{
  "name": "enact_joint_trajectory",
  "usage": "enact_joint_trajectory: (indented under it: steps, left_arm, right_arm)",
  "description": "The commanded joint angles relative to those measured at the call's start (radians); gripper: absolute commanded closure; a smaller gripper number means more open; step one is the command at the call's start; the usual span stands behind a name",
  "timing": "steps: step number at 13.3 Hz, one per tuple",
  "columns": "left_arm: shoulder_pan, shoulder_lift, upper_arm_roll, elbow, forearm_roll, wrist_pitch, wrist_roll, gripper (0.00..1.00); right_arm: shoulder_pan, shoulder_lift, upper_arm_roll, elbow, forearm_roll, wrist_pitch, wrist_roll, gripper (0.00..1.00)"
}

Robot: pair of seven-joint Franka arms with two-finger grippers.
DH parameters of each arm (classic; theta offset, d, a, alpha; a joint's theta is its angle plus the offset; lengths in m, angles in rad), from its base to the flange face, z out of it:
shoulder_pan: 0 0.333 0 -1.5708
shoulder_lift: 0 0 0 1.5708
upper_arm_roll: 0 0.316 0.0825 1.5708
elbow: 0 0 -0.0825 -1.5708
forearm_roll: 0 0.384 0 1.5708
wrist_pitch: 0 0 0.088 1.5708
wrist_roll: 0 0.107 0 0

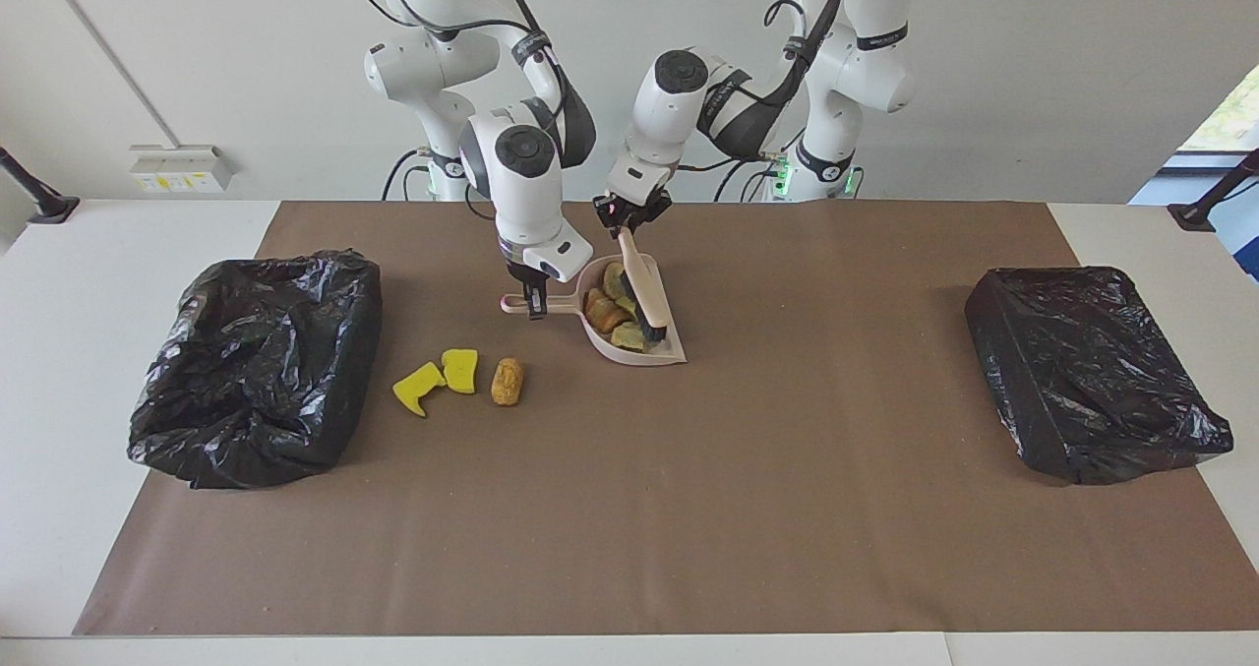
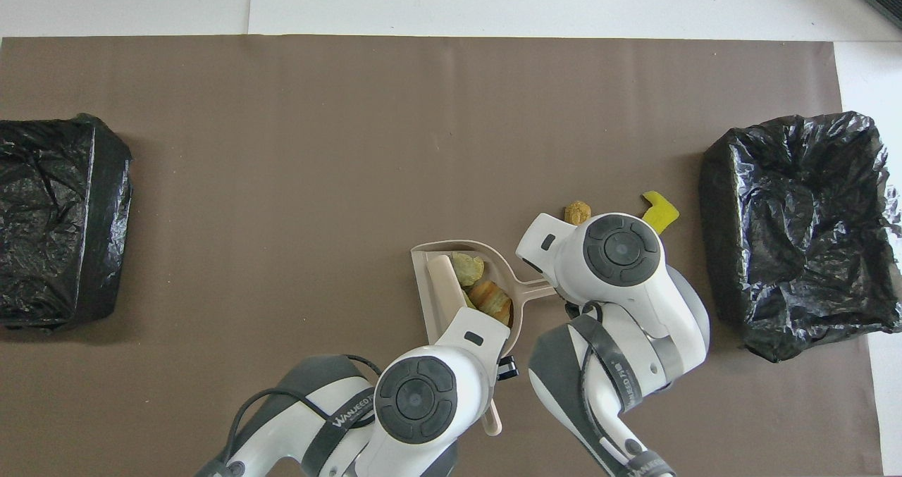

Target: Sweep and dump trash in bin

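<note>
Right gripper [image 1: 536,304] clamped on dustpan [image 1: 669,349] handle. Left gripper [image 1: 629,221] gripping brush [image 1: 644,292] inside dustpan, beside lumps [image 1: 605,310]. Yellow pieces [image 1: 443,376] near dustpan.

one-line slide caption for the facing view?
Right gripper holds the dustpan handle, left gripper the brush over lumps; three pieces remain on the mat.

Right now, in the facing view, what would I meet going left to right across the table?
Open black bin → two yellow sponge pieces → tan lump → pinkish dustpan holding lumps → covered black bin.
</note>
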State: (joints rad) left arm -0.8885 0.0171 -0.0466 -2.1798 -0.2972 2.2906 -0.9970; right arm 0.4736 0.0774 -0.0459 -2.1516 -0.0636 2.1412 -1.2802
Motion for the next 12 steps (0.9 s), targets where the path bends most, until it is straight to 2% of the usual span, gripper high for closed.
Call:
enact_joint_trajectory:
  steps: [1, 4, 7, 12]
  left_arm:
    - [-0.015, -0.002, 0.011, 0.018, -0.011, -0.046, 0.021, 1.0]
    - [-0.003, -0.016, 0.014, 0.046, 0.0, -0.14, 0.058, 1.0]
    - [0.0, -0.017, 0.019, 0.048, 0.001, -0.181, 0.058, 1.0]
    - [0.017, -0.06, 0.022, 0.052, 0.001, -0.25, 0.07, 1.0]
  right_arm:
    - [-0.009, -0.01, 0.005, -0.014, -0.021, 0.008, -0.019, 1.0]
    - [-0.01, -0.01, 0.005, -0.016, -0.022, 0.008, -0.018, 1.0]
    - [-0.01, -0.01, 0.005, -0.016, -0.022, 0.008, -0.019, 1.0]
    - [-0.012, -0.01, 0.005, -0.014, -0.021, 0.003, -0.018, 1.0]
